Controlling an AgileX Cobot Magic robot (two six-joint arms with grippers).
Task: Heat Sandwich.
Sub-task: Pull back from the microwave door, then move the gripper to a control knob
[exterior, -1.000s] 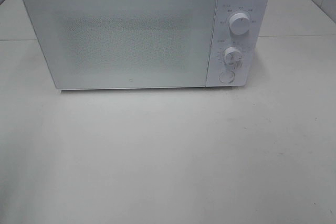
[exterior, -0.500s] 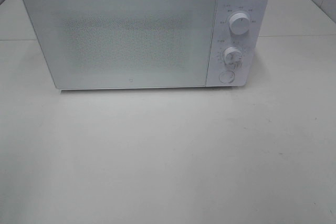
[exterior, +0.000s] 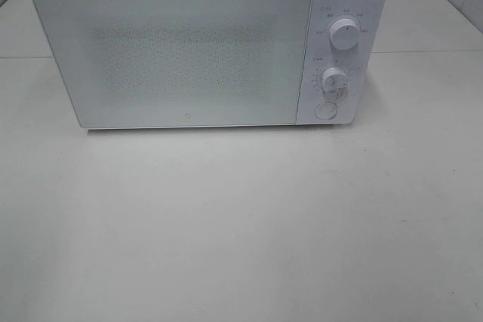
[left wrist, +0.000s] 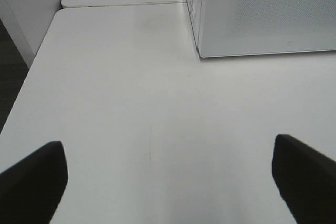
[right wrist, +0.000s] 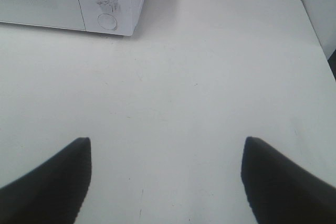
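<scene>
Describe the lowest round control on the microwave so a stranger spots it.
Find the white microwave on the table. Its control strip runs right of the closed door. Under two raised knobs sits the button, flat, lowest, without a pointer.

Left hand [left wrist: 168,142] and right hand [right wrist: 166,140] have black tapered fingers [right wrist: 278,182].

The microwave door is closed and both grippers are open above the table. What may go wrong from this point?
1. The round button sits just under the lower knob; the wide-open right gripper might bump that knob when pressing.
2. The microwave seems to stand loose on the smooth table; a hard push may slide it back.
3. No sandwich shows in any view, so the left gripper has nothing to aim at yet.
</scene>
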